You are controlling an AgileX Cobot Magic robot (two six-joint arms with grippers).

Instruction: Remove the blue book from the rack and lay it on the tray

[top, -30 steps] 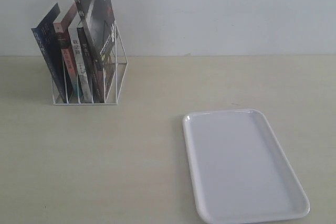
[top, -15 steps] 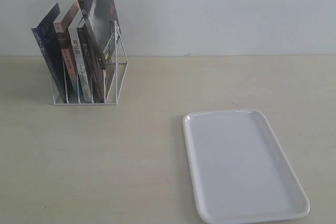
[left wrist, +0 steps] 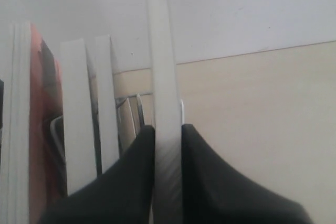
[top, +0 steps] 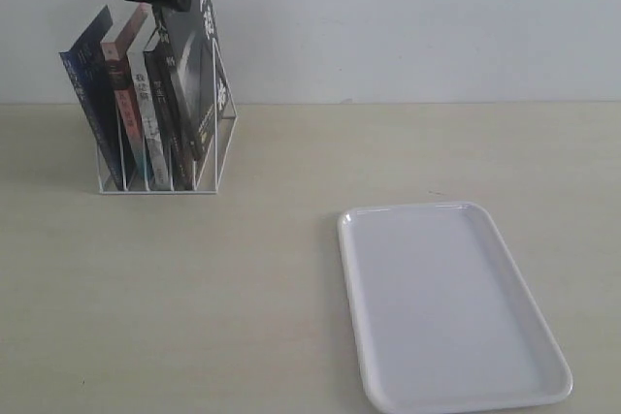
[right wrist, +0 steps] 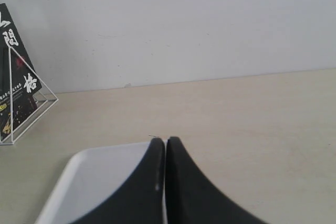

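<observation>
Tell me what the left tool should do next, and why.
Probably keep lowering the book into the rack, then open and let go. The left tool is clamped on the black-and-grey paperback book at the right end of the white wire rack in the exterior view, not on the deep blue paperback book, which stands in the far left slot. Releasing would free it to go to the blue one.

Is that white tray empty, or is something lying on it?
Empty. The tray shows only its bare white surface; the books all stand in the rack.
</observation>
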